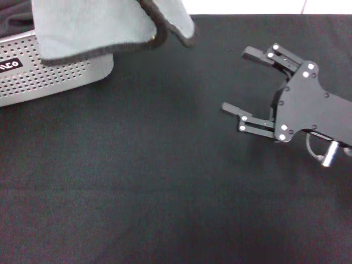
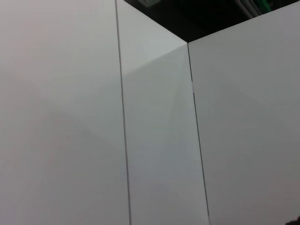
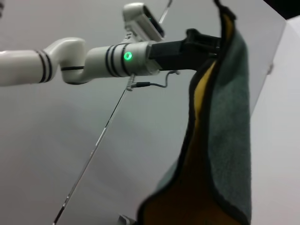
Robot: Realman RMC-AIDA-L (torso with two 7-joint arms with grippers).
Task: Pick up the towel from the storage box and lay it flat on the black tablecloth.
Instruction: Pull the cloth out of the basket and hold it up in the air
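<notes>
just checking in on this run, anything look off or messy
Nothing damaged or spilled. The towel hangs folded and bunched from the left claw above the storage box, grey face outward, not yet flat. The right claw hovers open over the bare black tablecloth.

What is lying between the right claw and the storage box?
Nothing: in the head view only bare black tablecloth lies between the open right claw and the storage box.

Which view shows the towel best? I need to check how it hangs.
The right wrist view: the towel hangs full length from the left gripper, grey and yellow faces visible. The head view shows only its grey lower part; the left wrist view shows none.
</notes>
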